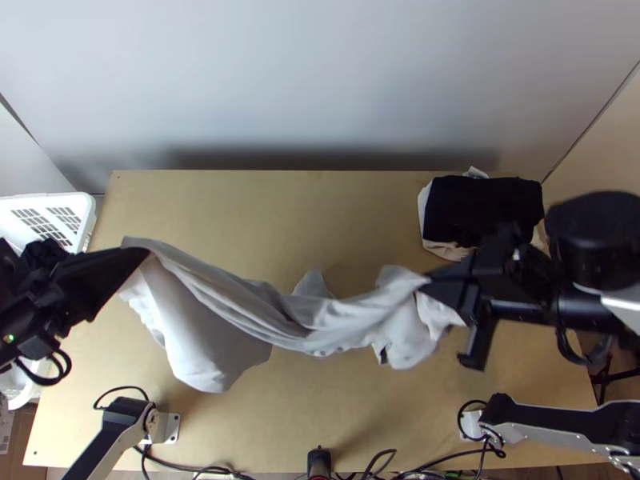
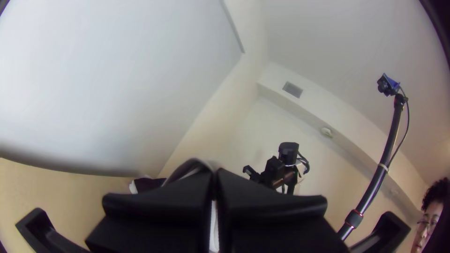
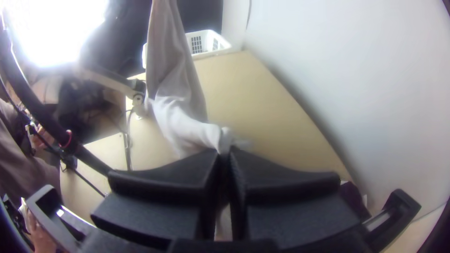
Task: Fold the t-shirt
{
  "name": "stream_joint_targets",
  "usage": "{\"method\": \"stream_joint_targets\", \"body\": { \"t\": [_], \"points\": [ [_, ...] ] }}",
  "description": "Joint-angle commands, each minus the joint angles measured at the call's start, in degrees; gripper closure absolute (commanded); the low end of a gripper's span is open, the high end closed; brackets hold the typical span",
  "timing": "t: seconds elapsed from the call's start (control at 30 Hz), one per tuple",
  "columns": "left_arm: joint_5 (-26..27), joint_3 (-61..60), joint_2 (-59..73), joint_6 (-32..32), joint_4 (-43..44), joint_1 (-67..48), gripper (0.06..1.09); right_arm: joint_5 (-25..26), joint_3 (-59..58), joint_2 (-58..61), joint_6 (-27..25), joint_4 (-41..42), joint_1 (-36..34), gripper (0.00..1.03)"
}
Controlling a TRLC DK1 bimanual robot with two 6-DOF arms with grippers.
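"Where to find the white T-shirt?"

"Look above the wooden table, between the left gripper and the right gripper. Strung across from one to the other, twisted into loose ropy folds along the middle, with a broad flap drooping toward the near left corner."

"Bunched anywhere?"

"Yes, at the right gripper, with crumpled folds sagging toward the near edge."

"And with fingers how?"

"On the left, pinched together over the table's left side, holding a gathered bit of the T-shirt. On the right, brought together too, over the right half, clamped on the other gathered end. Cannot tell sleeve from hem at either grip."

"Spot any writing?"

"See a small dark patch low on the bunched part; cannot say whether printed or a label."

"What else to note?"

"Look to the far right corner for a clothes stack, topped in black above white and beige. Then look to the left edge, near the far left corner, for a white plastic laundry basket. Along the near edge, see black cables."
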Motion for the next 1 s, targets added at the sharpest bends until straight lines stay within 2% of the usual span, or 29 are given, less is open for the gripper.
{"method": "stream_joint_targets", "body": {
  "t": [0.0, 0.17, 0.27, 0.47, 0.5, 0.6, 0.63, 0.97],
  "points": [
    [-1.4, 0.1, 4.9, 0.0, 5.0, 0.1, 1.05, 0.1, 6.7, 6.3, -1.6, 4.5, -4.7, 1.00],
    [-3.2, 0.3, 11.3, 1.5, 8.1, 2.0, 1.05, 0.0, 7.1, 8.6, -1.8, 11.6, -14.4, 1.00],
    [-3.2, 2.7, 13.7, 1.3, 9.5, 4.4, 1.05, 0.0, 9.6, 8.4, -1.0, 12.9, -17.1, 1.00],
    [-2.9, 8.3, 12.0, -3.7, 12.2, 4.4, 1.05, 0.2, 14.1, 4.3, 0.5, 12.9, -17.3, 1.00],
    [-2.9, 9.7, 11.4, -5.1, 13.2, 4.4, 1.05, 1.5, 14.2, 3.2, 0.7, 13.7, -17.6, 1.00],
    [-3.2, 13.9, 10.7, -7.3, 14.8, 4.7, 1.05, 10.1, 13.8, -0.1, 0.6, 16.7, -17.3, 1.00],
    [-3.3, 15.3, 10.6, -7.8, 14.9, 4.7, 1.05, 10.8, 13.8, -1.0, 0.5, 17.8, -17.2, 1.00],
    [-3.0, 18.5, 1.0, -11.0, 14.8, 5.6, 1.05, 10.8, 14.1, -8.2, -0.3, 12.5, -16.1, 1.00]
  ]
}}
